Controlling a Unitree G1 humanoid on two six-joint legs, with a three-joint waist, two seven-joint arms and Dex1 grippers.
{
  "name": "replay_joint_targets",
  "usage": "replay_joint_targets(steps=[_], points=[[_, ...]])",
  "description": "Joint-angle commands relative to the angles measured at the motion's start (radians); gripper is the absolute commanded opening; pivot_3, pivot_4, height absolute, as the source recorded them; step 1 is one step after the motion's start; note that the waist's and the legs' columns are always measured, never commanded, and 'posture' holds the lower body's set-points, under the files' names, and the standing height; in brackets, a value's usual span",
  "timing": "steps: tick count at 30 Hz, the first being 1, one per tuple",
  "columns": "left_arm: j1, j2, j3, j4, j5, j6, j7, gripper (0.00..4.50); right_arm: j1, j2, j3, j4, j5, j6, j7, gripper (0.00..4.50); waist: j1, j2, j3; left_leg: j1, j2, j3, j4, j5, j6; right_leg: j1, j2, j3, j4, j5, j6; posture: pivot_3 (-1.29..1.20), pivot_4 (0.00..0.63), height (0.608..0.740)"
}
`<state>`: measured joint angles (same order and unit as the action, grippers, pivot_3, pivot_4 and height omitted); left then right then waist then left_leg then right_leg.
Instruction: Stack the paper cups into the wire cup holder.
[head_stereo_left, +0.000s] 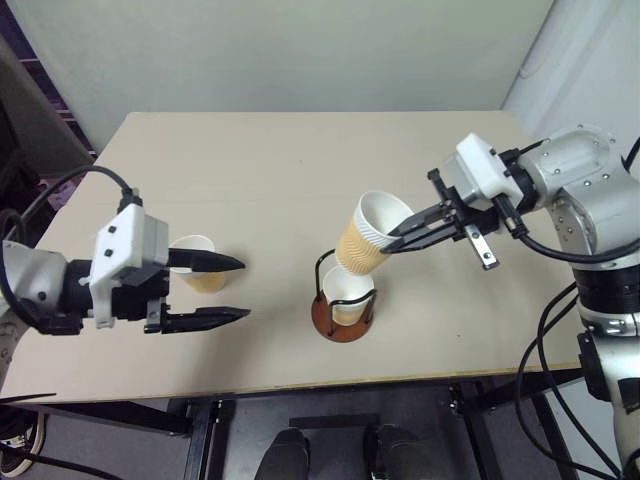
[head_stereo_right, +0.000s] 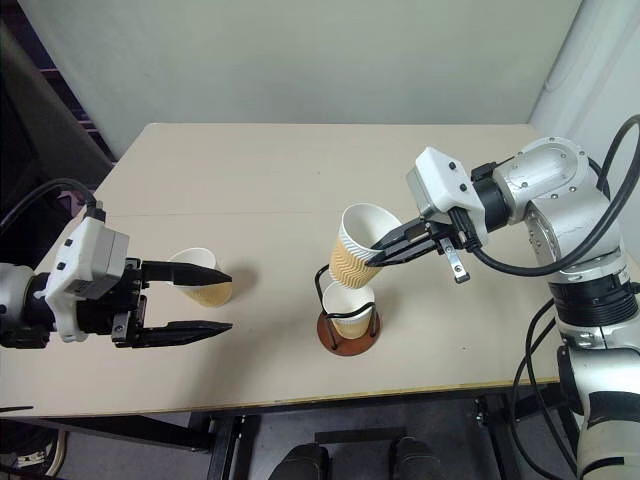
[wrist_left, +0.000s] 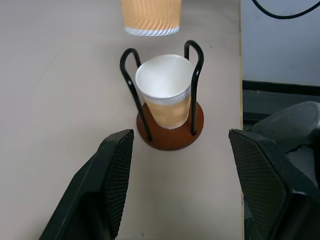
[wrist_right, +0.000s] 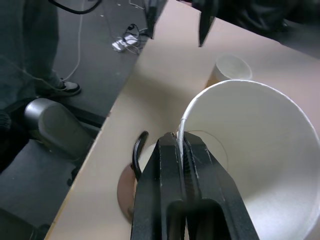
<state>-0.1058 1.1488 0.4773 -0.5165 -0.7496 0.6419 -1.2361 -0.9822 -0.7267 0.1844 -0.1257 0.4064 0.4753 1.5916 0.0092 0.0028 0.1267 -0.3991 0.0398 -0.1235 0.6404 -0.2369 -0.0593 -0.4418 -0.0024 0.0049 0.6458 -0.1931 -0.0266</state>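
The wire cup holder (head_stereo_left: 342, 318), a reddish-brown disc with black wire loops, stands near the table's front edge and holds one paper cup (wrist_left: 165, 90). My right gripper (head_stereo_left: 397, 236) is shut on the rim of a second paper cup (head_stereo_left: 370, 245), which hangs tilted just above the holder. A third paper cup (head_stereo_left: 203, 265) stands upright on the table at the left. My left gripper (head_stereo_left: 237, 290) is open beside that cup, one finger (head_stereo_left: 205, 261) crossing in front of it, with nothing between the fingers.
The beige table (head_stereo_left: 270, 180) stretches back to a pale wall. Its front edge runs just below the holder. Black cables trail from both arms, and dark frame parts (head_stereo_left: 330, 410) sit under the table.
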Motion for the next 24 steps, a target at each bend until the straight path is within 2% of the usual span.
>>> replay_joint_targets(steps=[1,9,10,12,18,22,24], points=[[0.003,-0.001,0.022,-0.020,0.008,-0.017,0.018,3.27,0.007,0.004,0.029,-0.021,-0.021,-0.031,-0.018,0.03,0.000,0.000,0.000,0.000,0.000,0.000,0.000,0.000,0.000,0.000,0.000,0.000,0.000,0.000,0.000,0.00,0.150,0.740],[0.015,-0.002,0.024,-0.022,0.016,-0.022,0.035,3.27,0.034,-0.004,0.088,-0.025,-0.043,-0.036,-0.011,0.03,0.000,0.000,0.000,-0.001,0.000,0.000,0.000,-0.002,0.001,0.000,0.000,0.000,0.000,0.000,0.000,0.00,0.150,0.740],[0.016,-0.001,0.023,-0.021,0.017,-0.022,0.036,3.27,0.036,-0.003,0.094,-0.022,-0.053,-0.043,-0.013,0.43,0.000,0.000,0.000,-0.001,0.000,0.000,0.000,-0.002,0.001,0.000,0.000,0.000,0.000,0.000,0.000,0.00,0.150,0.740],[0.019,-0.002,0.023,-0.020,0.021,-0.024,0.040,3.27,0.041,-0.005,0.108,-0.017,-0.078,-0.064,-0.021,0.91,0.000,0.000,0.000,-0.001,0.000,0.000,0.000,-0.002,0.001,0.000,0.000,0.000,0.000,0.000,0.000,0.00,0.150,0.740],[0.028,0.001,0.030,-0.017,0.040,-0.032,0.050,3.27,0.050,-0.033,0.113,-0.020,-0.115,-0.103,-0.008,3.06,0.001,0.000,0.000,-0.001,0.000,0.000,0.000,-0.002,0.001,0.000,0.000,0.000,0.000,0.000,0.000,0.00,0.150,0.740],[-0.013,0.027,0.040,0.061,0.136,-0.077,0.099,3.27,0.024,-0.049,0.020,0.073,-0.057,-0.069,-0.020,4.40,0.001,0.000,0.000,-0.001,0.000,0.000,0.000,-0.002,0.001,0.000,0.000,-0.001,0.000,0.000,0.000,0.00,0.150,0.740],[-0.028,0.058,0.043,0.118,0.202,-0.112,0.110,3.27,0.005,-0.044,-0.085,0.145,0.042,-0.002,-0.034,4.46,0.003,0.000,0.000,-0.001,0.000,-0.001,0.000,-0.002,0.001,0.000,0.000,-0.001,0.000,0.000,0.000,0.00,0.150,0.740]])
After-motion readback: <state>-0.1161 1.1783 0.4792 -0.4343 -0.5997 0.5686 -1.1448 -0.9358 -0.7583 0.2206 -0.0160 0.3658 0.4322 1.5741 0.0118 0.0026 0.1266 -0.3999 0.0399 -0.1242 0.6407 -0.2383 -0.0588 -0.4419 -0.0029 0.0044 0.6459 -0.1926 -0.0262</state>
